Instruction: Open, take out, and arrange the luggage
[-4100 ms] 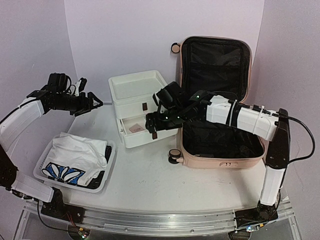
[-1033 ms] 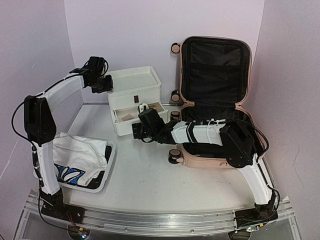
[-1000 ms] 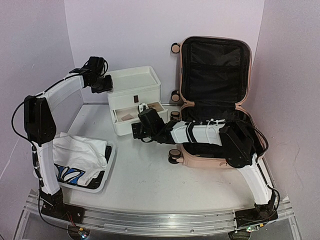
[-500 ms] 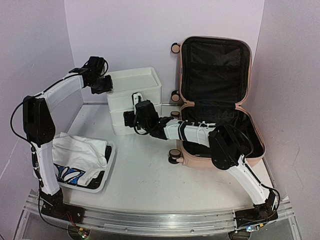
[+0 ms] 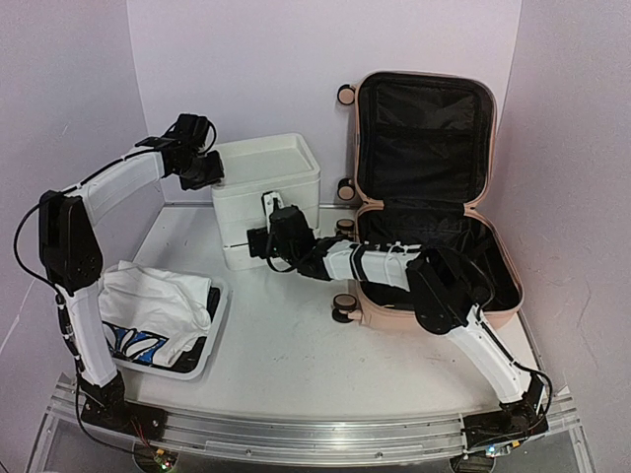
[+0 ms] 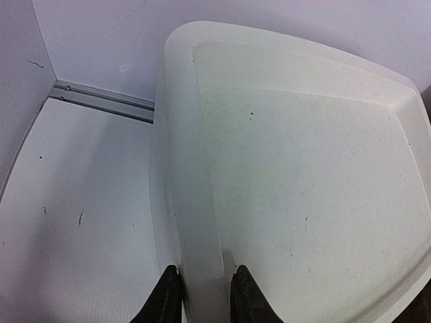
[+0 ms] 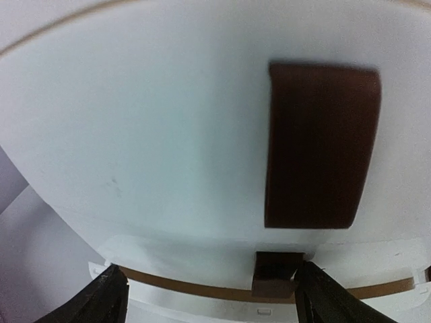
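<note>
The white counter (image 5: 296, 345) fills most of the space. On its right side lies the luggage (image 5: 434, 317), a pale pink hard-shell suitcase. It is open, with its base flat, its lid standing upright toward the back wall and black lining showing in both halves. Its caster wheels face left.

Just left of it, at the back, sits a white plastic drawer unit (image 5: 266, 182) with its drawer fronts looking flush. At the front left corner is a white perforated basket (image 5: 213, 340) with a white cloth (image 5: 158, 294) heaped in it.

The left hand (image 5: 209, 177) is at the unit's top left edge, its fingers (image 6: 167, 297) clamped on the raised rim. The right hand (image 5: 259, 239) is up against the unit's front, fingers spread wide and gripping nothing. A brown pull tab (image 7: 322, 145) is right ahead of it.
</note>
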